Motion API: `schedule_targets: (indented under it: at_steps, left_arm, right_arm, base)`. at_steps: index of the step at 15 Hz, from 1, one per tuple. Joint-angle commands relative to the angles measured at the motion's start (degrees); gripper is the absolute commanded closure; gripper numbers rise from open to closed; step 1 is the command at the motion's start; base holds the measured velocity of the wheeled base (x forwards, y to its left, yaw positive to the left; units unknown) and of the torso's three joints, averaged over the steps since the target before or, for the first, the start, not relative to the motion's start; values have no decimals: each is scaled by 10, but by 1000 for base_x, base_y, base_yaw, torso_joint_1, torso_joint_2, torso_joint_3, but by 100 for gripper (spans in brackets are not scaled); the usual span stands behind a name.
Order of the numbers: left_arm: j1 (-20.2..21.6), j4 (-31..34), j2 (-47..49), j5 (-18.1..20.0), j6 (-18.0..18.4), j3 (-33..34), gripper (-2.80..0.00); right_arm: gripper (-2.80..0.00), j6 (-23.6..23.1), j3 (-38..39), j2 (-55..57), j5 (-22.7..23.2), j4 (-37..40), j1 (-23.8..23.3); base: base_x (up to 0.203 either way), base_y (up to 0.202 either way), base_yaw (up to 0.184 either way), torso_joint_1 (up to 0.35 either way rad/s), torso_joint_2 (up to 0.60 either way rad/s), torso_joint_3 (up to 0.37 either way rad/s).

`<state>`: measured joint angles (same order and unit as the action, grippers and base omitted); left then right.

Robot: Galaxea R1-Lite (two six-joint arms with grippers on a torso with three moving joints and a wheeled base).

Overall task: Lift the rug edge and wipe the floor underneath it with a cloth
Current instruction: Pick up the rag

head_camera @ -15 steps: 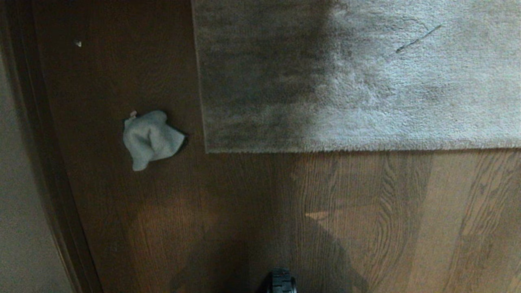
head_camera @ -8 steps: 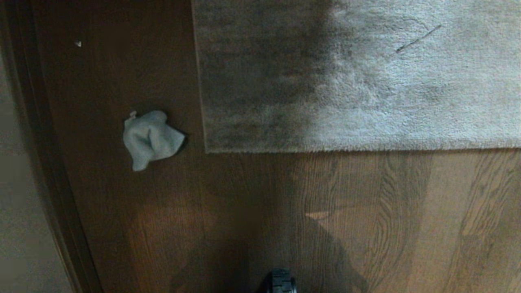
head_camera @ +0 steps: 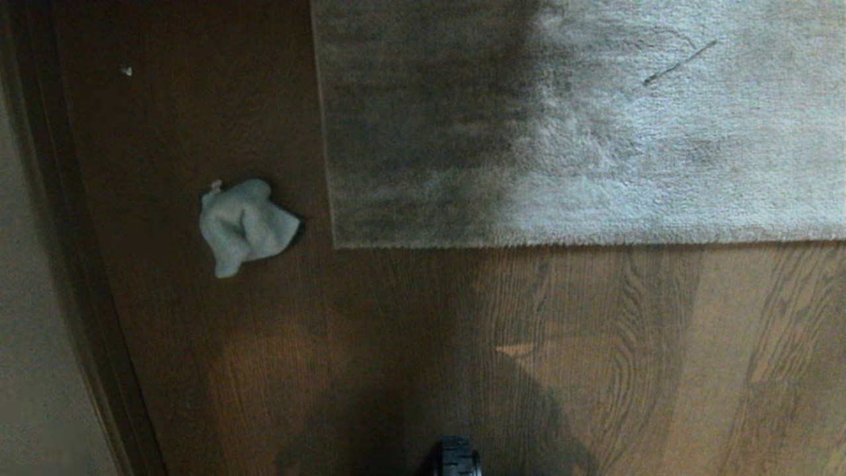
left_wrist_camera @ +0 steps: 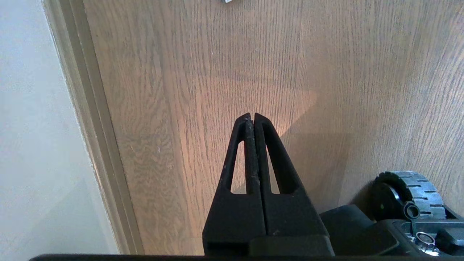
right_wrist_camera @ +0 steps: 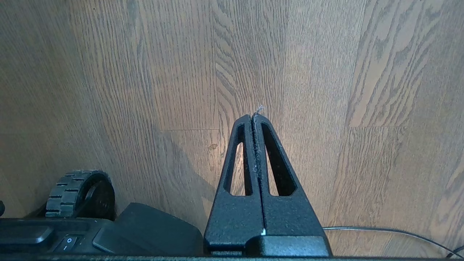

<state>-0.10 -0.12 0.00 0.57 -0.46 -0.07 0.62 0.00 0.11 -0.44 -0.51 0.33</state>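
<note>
The left tool (left_wrist_camera: pixel 251 116) is clenched on nothing, its black ribbed fingers pressed tip to tip over the wood-grain floor (left_wrist_camera: pixel 203 65). The right tool (right_wrist_camera: pixel 252 116) is clenched too, a wisp of fluff at its tip. Neither shows in the head view, where only a black wheel (head_camera: pixel 457 457) pokes in, cut off. The fuzzy pale cloth (head_camera: pixel 244 226) lies crumpled just beside the rug edge (head_camera: pixel 529 243), flat; the shaggy corner sits in shadow.

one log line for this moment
cloth: on floor, left of rug edge | rug: flat | left gripper: shut, empty | right gripper: shut, empty
</note>
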Motion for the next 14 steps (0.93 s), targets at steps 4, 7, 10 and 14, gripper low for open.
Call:
schedule_targets:
  at_steps: [4, 7, 10, 14]
  left_arm:
    - [0, 25, 38, 12, -1, -30, 0]
    - [-6, 30, 174, 81, 2, -87, 0]
    - [-9, 5, 241, 130, 4, -129, 0]
    - [-9, -26, 290, 132, 4, -138, 0]
  right_arm:
    - [0, 0, 0, 0, 0, 0, 0]
    - [0, 0, 0, 0, 0, 0, 0]
    - [0, 0, 0, 0, 0, 0, 0]
    - [0, 0, 0, 0, 0, 0, 0]
  base:
    - [0, 0, 0, 0, 0, 0]
    - [0, 0, 0, 0, 0, 0]
    - [0, 0, 0, 0, 0, 0]
    - [0, 0, 0, 0, 0, 0]
